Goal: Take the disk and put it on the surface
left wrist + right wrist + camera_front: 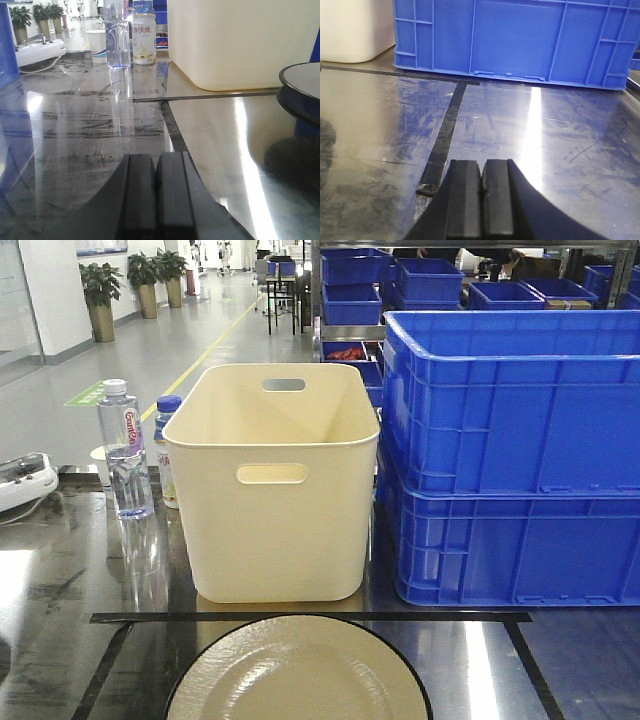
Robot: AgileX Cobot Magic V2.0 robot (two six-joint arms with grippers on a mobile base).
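The left fingers [156, 195] are pressed together with nothing between them, hovering low over the dark glossy desk [80, 150]. The right fingers [481, 200] are likewise closed on nothing, just beside the near end of a black tape line [442, 145] on the same reflective top.

Ahead of the left fingers, the tape rectangle holds the disk [300, 90], seen edge-on at the right of that view. From the front view the disk [298, 672] is a round, pale cream plate with a thin dark rim and a glossy, slightly dimpled face; it lies flat inside the taped area, at the near edge of the desk, just in front of the cream bin.

The cream bin [273, 485] is a plastic tub with slot handles on its sides; what shows of its inside is bare. To its right stand two stacked blue crates [510, 460], touching or nearly touching it; their contents cannot be seen. Left of the bin stand a clear water bottle [124, 450], a drink bottle with a blue cap [166, 440] and a paper cup [96, 46], with a white power strip [22, 480] farther left.
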